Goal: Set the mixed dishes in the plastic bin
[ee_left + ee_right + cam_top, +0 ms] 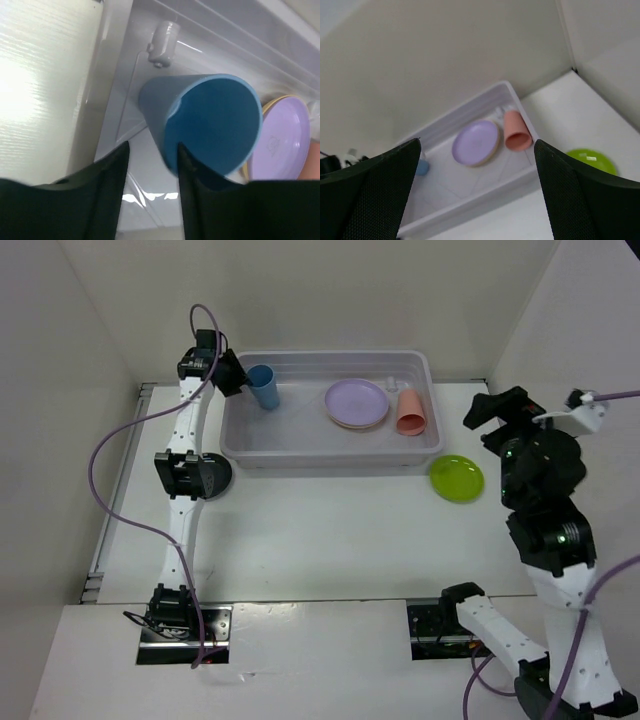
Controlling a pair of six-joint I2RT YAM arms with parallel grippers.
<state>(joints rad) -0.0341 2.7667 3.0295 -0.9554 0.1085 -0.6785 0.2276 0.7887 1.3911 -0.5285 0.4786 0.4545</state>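
At the far-left corner of the translucent plastic bin (330, 446), our left end effector (240, 378) reaches over the rim. Its jaws stand apart around the blue cup's (264, 386) smooth, tapered wall, with a gap on one side, so we judge the cup loose inside the tub. Further right, a glossy lilac plate (357, 401) lies stacked on a yellow-orange one, beside the salmon-pink cup (411, 412). The lime green plate (456, 478) waits on the counter (320, 540) just outside. The right end effector (495, 412) hovers nearby, spread wide and empty.
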